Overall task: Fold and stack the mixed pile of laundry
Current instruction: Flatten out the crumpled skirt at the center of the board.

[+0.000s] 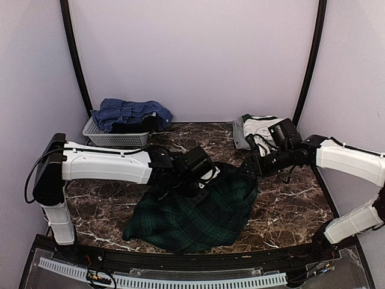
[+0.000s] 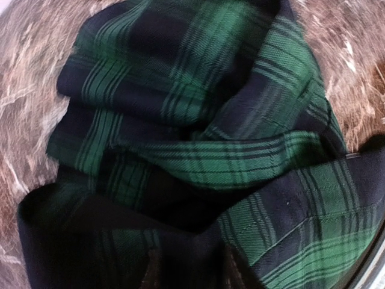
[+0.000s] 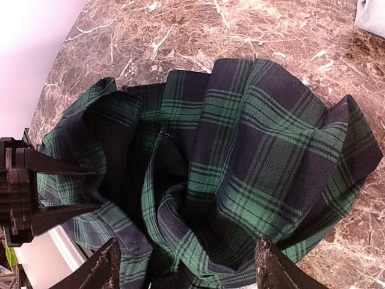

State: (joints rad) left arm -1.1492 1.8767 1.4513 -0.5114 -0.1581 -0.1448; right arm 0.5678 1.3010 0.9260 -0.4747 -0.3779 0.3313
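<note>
Laundry nearest the front edge: one dark green tartan shirt [image 1: 192,217], crumpled and loosely spread on the brown, white-veined marble tabletop [image 1: 295,205]. It reaches from the middle of the front edge to about the centre of the surface.

The left gripper [image 1: 201,173] is down on the middle of this shirt. In the left wrist view its fingertips are sunk in bunched tartan folds, and I cannot tell whether they are clenched or released.

The right gripper [image 1: 249,165] sits at the shirt's far right corner. The right wrist view shows its two black fingers [image 3: 107,269] spread wide, with a ridge of tartan gathered between them but not pinched, so it is released.

At the far left corner stands a pale grey slatted plastic basket [image 1: 114,139]. A blue checked shirt [image 1: 129,111] is heaped over its rim, with a dark item [image 1: 135,127] beneath it.

At the far edge, right of centre, a white tee with dark green sleeves [image 1: 261,127] lies on the marble, partly behind the right arm and apart from the tartan shirt.
</note>
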